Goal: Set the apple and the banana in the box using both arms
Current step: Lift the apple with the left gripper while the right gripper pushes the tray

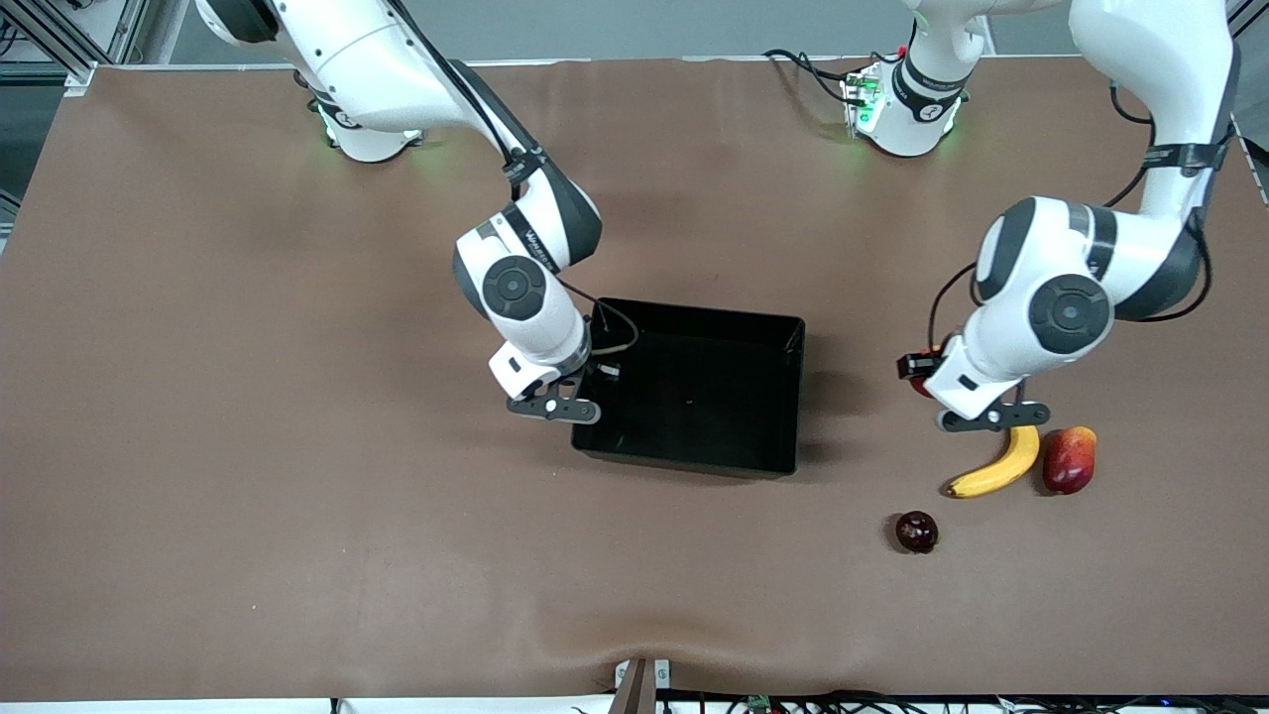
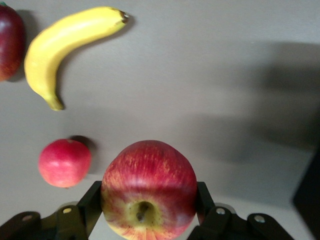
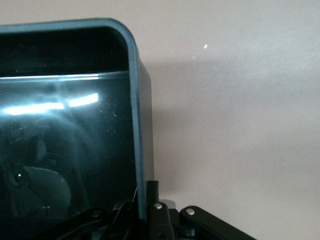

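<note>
Left gripper (image 2: 145, 220) up over the table near the banana (image 1: 994, 468), clamped on the apple (image 2: 149, 189), stem dimple facing the wrist camera. Banana lying beside an oblong red-orange fruit (image 1: 1069, 459), a plain red fruit (image 1: 916, 532) nearer the front camera. Right gripper (image 3: 145, 210) clenched on the box (image 1: 694, 462) wall, seemingly at the corner toward the right arm's end
</note>
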`<control>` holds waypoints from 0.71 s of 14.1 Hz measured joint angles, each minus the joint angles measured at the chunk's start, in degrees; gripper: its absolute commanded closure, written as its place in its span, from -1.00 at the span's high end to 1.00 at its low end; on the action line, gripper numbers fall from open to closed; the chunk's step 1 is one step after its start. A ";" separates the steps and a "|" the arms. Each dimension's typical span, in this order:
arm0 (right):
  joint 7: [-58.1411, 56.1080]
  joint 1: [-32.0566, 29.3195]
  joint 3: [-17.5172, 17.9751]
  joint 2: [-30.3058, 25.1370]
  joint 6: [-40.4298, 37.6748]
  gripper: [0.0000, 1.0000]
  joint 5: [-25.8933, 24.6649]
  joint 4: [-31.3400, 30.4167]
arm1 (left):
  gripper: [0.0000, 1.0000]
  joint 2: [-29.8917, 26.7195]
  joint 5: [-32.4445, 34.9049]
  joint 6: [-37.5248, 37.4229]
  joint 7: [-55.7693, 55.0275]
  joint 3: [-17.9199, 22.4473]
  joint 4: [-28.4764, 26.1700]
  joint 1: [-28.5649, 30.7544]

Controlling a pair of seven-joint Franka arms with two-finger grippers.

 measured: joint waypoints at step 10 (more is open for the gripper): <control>6.00 2.45 -0.11 3.92 4.77 1.00 0.00 0.30 | -1.00 0.87 0.00 0.00 -5.12 -1.35 1.83 -1.88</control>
